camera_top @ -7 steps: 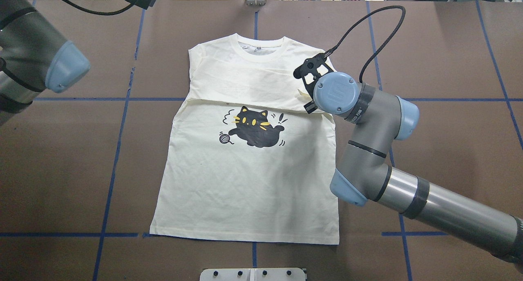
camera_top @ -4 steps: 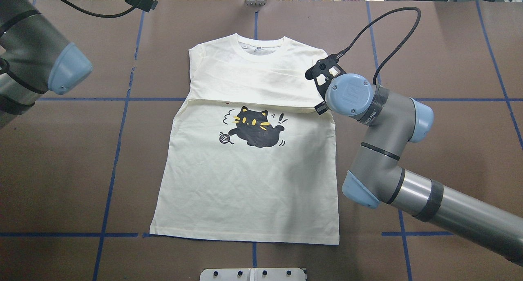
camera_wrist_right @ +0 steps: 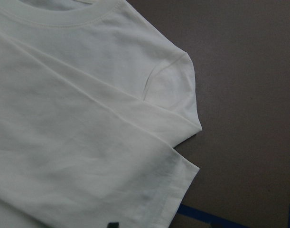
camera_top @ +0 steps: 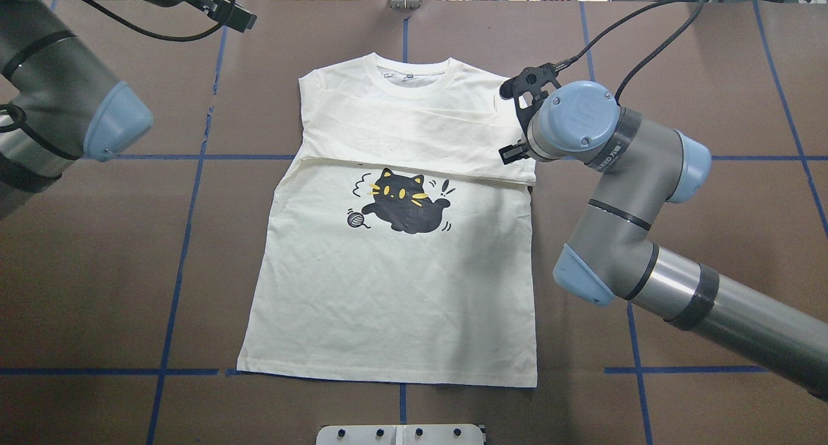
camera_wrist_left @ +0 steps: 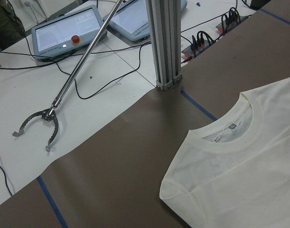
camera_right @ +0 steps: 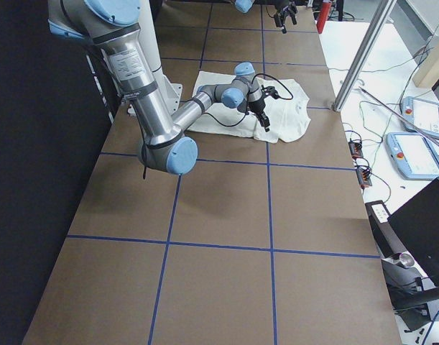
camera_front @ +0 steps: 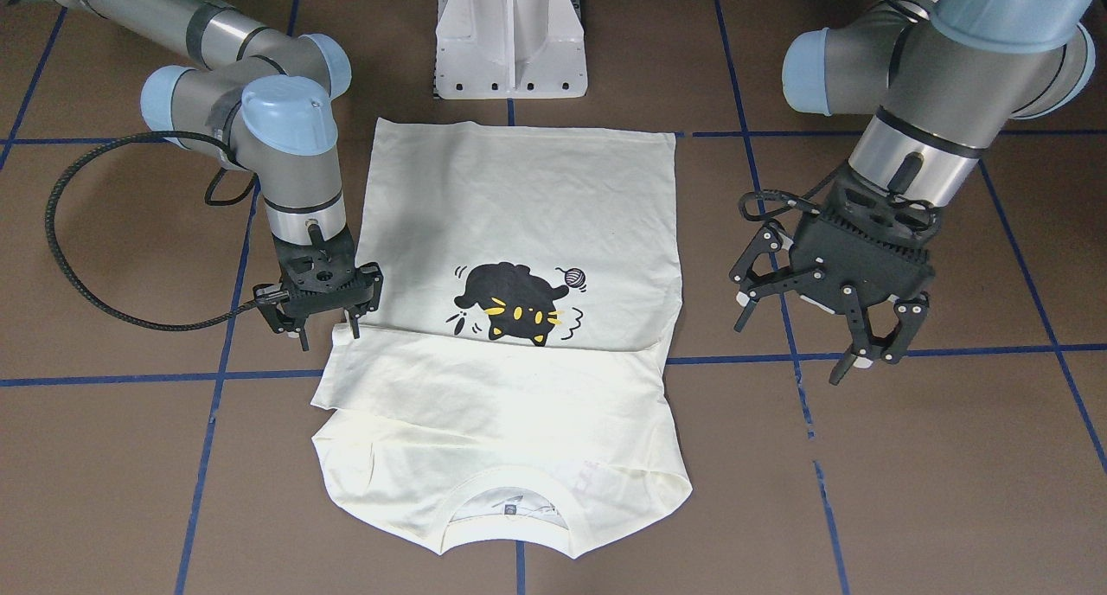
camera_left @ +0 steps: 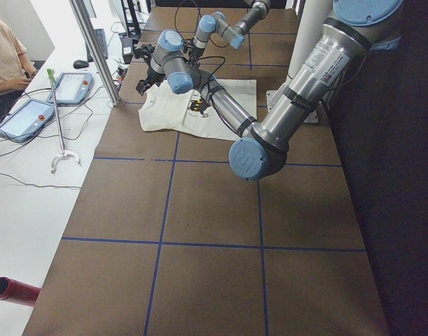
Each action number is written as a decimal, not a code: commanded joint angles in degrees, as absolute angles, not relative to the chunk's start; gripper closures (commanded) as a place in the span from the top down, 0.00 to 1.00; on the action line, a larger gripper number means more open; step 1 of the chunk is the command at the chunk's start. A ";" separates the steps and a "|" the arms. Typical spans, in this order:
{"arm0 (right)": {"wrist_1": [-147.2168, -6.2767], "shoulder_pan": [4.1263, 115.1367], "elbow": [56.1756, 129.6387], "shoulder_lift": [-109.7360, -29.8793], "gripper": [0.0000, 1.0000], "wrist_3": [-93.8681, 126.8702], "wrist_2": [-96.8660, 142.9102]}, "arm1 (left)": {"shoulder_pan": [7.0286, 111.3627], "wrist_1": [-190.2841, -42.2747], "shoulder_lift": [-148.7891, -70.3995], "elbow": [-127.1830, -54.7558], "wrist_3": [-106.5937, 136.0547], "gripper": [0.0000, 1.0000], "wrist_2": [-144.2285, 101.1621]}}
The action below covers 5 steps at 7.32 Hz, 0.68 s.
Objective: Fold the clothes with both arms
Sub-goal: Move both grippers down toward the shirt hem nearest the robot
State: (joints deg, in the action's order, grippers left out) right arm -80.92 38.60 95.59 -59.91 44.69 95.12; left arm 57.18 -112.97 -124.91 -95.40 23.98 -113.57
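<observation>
One shirt (camera_top: 388, 290): lay flat on the brown counter (camera_top: 97, 270), cat print (camera_top: 401, 206) up and collar away from the robot.
Sleeve band (camera_top: 414, 141): lay folded across the chest, probably to square the body for later folds.
Right gripper (camera_front: 318, 318): jaws parted, gripping nothing, low over the band's end at the shirt's edge, apparently tending that fold.
Left gripper (camera_front: 822, 335): spread wide, empty, raised well off the opposite side, likely to keep out of the way.
</observation>
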 commanded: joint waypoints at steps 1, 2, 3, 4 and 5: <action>-81.56 39.20 103.50 -60.90 1.00 59.52 101.58 | 50.66 -112.85 -121.32 -98.33 35.91 1.00 -112.94; -81.74 36.50 107.28 -62.47 1.00 67.59 101.86 | 46.54 -112.85 -118.50 -101.66 40.04 1.00 -108.33; -81.56 32.99 112.53 -65.54 1.00 77.94 100.12 | 42.23 -112.76 -113.69 -107.00 44.08 1.00 -105.06; -81.39 26.17 118.24 -70.18 1.00 86.75 93.67 | 39.40 -112.85 -108.25 -111.49 49.25 1.00 -104.16; -81.56 20.19 122.39 -73.97 1.00 90.23 87.69 | 34.42 -112.85 -104.97 -114.40 54.18 1.00 -99.10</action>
